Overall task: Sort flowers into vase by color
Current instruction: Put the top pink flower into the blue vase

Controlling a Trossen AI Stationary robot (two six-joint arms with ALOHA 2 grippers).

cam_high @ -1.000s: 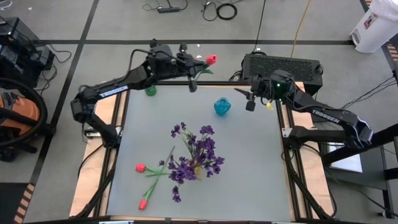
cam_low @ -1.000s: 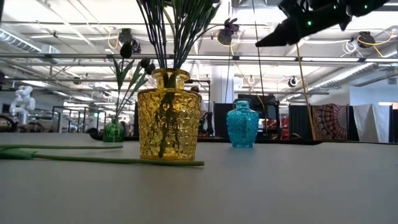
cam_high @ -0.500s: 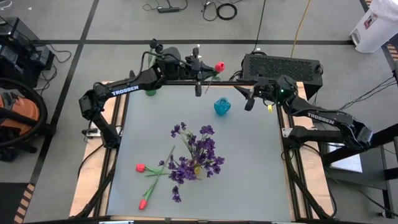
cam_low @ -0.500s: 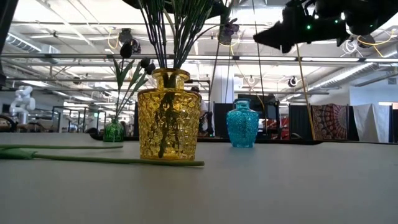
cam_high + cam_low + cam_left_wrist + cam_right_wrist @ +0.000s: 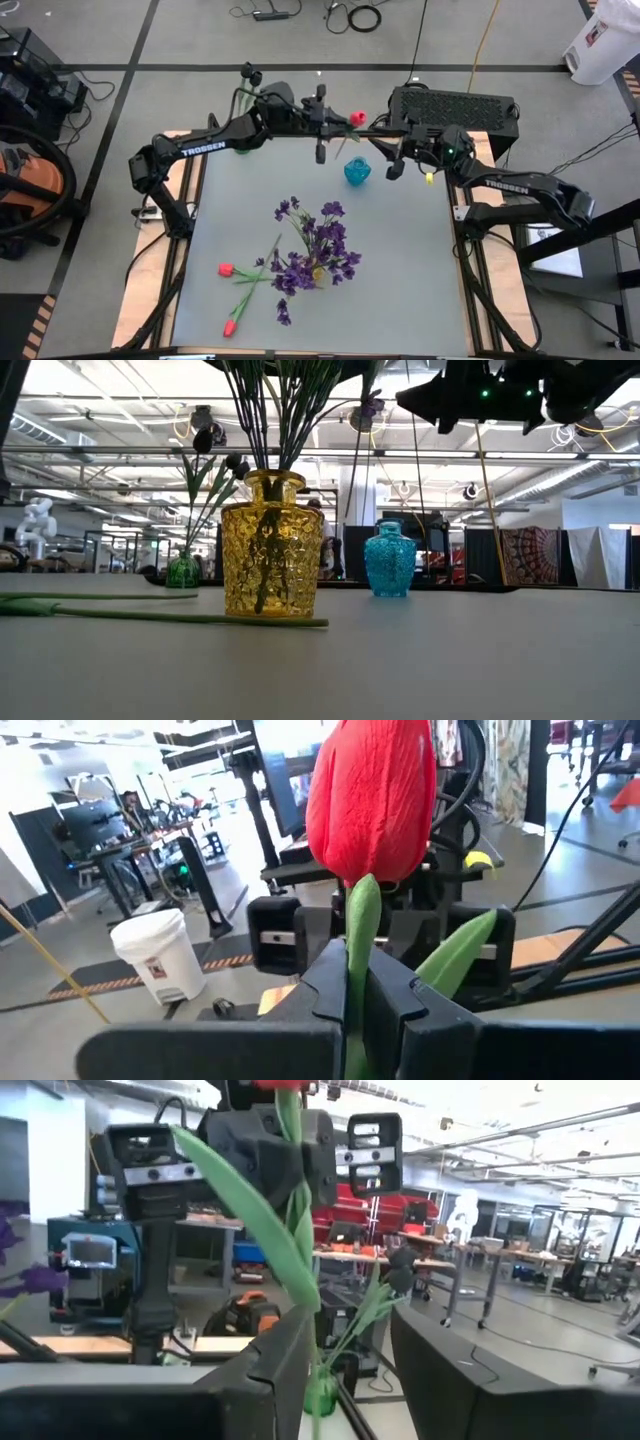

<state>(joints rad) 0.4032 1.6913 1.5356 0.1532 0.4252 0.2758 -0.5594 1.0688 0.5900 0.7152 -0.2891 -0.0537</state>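
Gripping a red tulip [image 5: 358, 118] by its green stem, the left gripper [image 5: 322, 122] hangs above the far edge of the table [image 5: 420, 280], beside the blue vase [image 5: 357, 172]. The left wrist view shows its two dark fingers [image 5: 325, 982] pressed together on the stem just under the red head, with a green leaf [image 5: 455, 952] sticking out to one side.

The right gripper [image 5: 395, 160] faces it from the other side, close by, just beyond the blue vase. In the right wrist view its fingers [image 5: 445, 1342] stand apart, and the tulip's stem [image 5: 303, 1230] and a long leaf [image 5: 238, 1190] hang down between them; whether they touch the stem cannot be told.

On the table, the yellow glass vase [image 5: 272, 545] stands near the middle and holds a full bunch of purple sprays [image 5: 318, 245]. The small green vase [image 5: 182, 570] stands at the far left corner and holds dark-headed blooms [image 5: 204, 440]. The blue vase is seen empty from the low view.

Two more red tulips [image 5: 226, 269] lie flat on the table, to the left of the yellow vase, their stems crossing each other. One long green stem [image 5: 170, 617] runs along the tabletop right up to the yellow vase's foot.
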